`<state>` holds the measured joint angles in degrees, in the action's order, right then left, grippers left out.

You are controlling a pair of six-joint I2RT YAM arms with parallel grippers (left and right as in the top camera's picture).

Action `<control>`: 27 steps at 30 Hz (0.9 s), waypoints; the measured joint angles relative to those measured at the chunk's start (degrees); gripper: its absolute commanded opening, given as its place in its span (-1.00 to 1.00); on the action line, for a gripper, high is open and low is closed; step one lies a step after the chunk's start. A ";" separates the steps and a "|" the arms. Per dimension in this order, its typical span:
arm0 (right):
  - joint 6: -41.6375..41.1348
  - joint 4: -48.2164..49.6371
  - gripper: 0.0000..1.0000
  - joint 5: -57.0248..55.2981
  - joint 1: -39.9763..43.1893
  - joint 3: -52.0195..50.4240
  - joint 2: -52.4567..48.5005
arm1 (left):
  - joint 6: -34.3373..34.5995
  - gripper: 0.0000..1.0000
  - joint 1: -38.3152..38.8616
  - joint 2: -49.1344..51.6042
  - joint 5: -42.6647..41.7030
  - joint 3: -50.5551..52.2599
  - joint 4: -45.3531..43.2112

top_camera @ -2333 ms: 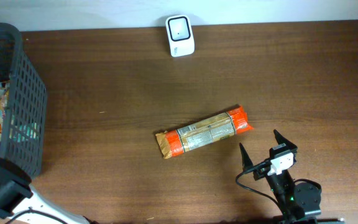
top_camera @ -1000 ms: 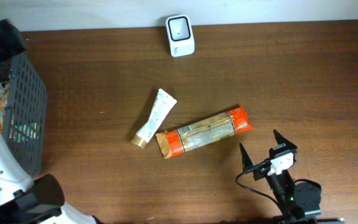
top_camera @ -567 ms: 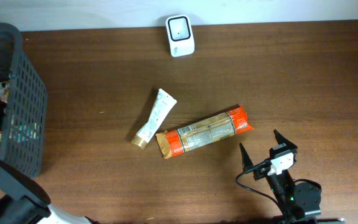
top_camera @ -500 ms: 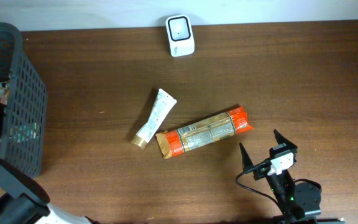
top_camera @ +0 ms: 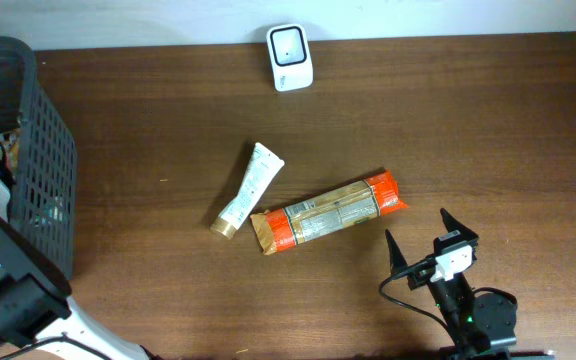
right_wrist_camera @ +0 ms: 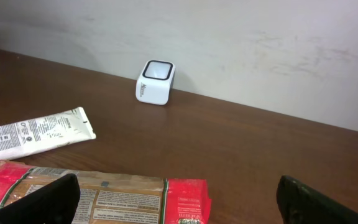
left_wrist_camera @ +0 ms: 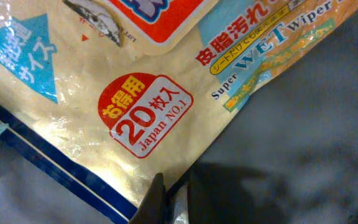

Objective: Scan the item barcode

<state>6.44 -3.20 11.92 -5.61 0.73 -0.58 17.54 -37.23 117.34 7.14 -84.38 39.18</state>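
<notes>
In the left wrist view a shiny gold wet-wipe packet [left_wrist_camera: 135, 81] with Japanese print fills the frame. My left gripper [left_wrist_camera: 174, 185] is shut on the packet's lower edge, its two dark fingers pinching the film. From overhead the left arm reaches into the dark mesh basket [top_camera: 38, 150] at the far left, and its jaws are hidden there. The white barcode scanner [top_camera: 290, 44] [right_wrist_camera: 155, 82] stands at the table's far edge. My right gripper [top_camera: 416, 224] [right_wrist_camera: 179, 202] rests open near the front right, holding nothing.
A white tube [top_camera: 247, 188] [right_wrist_camera: 36, 134] lies mid-table, its gold cap end next to an orange-red pasta pack [top_camera: 330, 212] [right_wrist_camera: 104, 199]. The pack's red end lies just in front of the right fingers. A white wall runs behind the scanner.
The white tube appeared on the table early on. The left arm then swung back over the basket, dipped in, and its jaws closed on the wipe packet's edge. The right arm stayed still.
</notes>
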 measured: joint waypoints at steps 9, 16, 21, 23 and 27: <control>-0.02 0.00 0.97 0.00 0.00 0.00 0.00 | -1.44 -1.00 0.24 2.82 -3.67 -61.16 37.27; -0.02 -0.02 0.98 0.00 0.00 0.00 -0.04 | -23.26 -1.00 26.29 3.13 -28.00 -85.83 55.01; 0.04 0.00 0.98 0.00 0.00 0.00 -0.04 | -29.79 -1.00 52.59 15.28 -24.74 -80.28 52.52; 0.00 0.00 0.97 0.00 0.00 0.00 -0.04 | -30.23 -1.00 58.77 21.79 -21.84 -78.31 50.58; -0.02 0.02 0.98 0.00 0.00 0.00 0.00 | -30.45 -0.66 70.44 36.35 -10.51 -76.02 42.51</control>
<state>6.42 -3.18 11.92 -5.61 0.73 -0.58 -12.91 33.21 153.69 -3.38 -160.40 81.69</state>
